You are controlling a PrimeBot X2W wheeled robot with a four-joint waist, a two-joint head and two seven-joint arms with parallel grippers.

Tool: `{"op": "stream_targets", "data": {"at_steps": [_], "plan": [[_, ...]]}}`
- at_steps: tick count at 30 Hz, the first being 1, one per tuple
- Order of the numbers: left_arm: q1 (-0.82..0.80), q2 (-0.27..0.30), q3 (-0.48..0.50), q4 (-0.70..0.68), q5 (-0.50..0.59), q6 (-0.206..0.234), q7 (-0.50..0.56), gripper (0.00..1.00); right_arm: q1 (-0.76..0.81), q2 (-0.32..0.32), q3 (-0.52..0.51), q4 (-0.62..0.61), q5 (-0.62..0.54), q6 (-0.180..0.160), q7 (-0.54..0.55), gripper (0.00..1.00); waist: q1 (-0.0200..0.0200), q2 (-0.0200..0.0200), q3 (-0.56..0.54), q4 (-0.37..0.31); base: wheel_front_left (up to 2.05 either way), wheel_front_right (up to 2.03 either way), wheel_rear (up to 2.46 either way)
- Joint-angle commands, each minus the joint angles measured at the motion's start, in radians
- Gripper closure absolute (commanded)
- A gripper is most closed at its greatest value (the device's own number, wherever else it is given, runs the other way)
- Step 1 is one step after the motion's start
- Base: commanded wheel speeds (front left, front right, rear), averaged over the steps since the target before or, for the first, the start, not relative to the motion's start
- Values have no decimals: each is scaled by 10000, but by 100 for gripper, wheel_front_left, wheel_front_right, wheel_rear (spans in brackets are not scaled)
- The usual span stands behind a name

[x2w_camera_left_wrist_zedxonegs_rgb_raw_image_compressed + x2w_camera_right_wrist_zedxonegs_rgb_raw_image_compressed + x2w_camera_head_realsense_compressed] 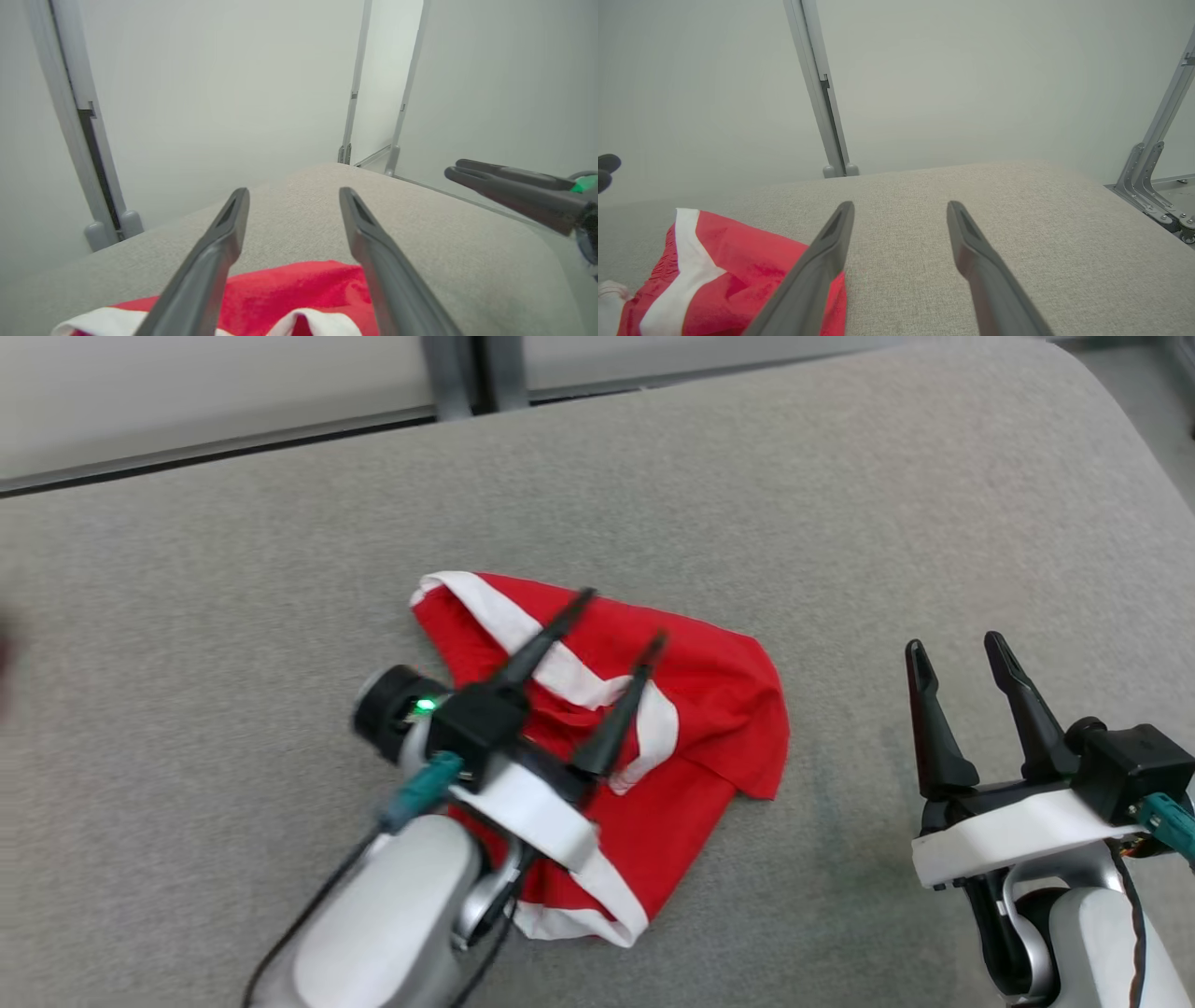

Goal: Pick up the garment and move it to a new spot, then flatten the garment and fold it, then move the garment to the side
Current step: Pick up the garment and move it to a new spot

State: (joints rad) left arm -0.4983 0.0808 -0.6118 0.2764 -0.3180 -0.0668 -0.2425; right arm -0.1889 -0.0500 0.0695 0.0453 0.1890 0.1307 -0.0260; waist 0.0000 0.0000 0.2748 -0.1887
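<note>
The garment (709,709) is a red piece with white bands, lying crumpled in a heap near the middle of the grey padded surface (840,504). My left gripper (624,616) hovers over the heap, open, its two dark fingers spread with nothing between them. In the left wrist view the red cloth (299,289) lies below and behind the open left gripper (293,196). My right gripper (954,649) stands open to the right of the garment, apart from it. The right wrist view has the garment (714,275) at the lower left, beside the open right gripper (900,207).
The padded surface (1017,233) runs wide on all sides of the heap. Pale wall panels with grey metal posts (822,102) stand behind its far edge. The right gripper's fingers (509,186) cross the right side of the left wrist view.
</note>
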Motion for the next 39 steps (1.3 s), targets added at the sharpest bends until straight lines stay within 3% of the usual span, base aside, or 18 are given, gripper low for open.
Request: {"op": "stream_targets", "data": {"at_steps": [1,11,12,18,28,39], "plan": [[186,176,302,-99,-150,205,-56,0,52,-19,-75,-66,-70,0,58,0,0,0,-409,552,0,0,0],[1213,1322,2195,-458,-823,1240,-168,0,312,-167,-52,-243,-381,0,452,0,0,0,-1067,1778,0,0,0],[1504,1637,2557,-480,-945,1388,-173,0,401,-202,-28,-292,-424,0,516,0,0,0,-1174,1975,0,0,0],[2426,2361,3326,-547,-1384,1593,-157,0,617,-341,56,-335,-468,0,638,0,0,0,-1493,2403,0,0,0],[3602,2878,3458,-1099,-1824,1358,153,0,1153,-487,-24,-338,-398,0,769,0,0,0,-2092,2517,0,0,0],[4517,3024,3134,-1811,-1688,1707,641,0,1916,-519,-106,-419,-349,0,918,0,0,0,-2745,2389,0,0,0]]}}
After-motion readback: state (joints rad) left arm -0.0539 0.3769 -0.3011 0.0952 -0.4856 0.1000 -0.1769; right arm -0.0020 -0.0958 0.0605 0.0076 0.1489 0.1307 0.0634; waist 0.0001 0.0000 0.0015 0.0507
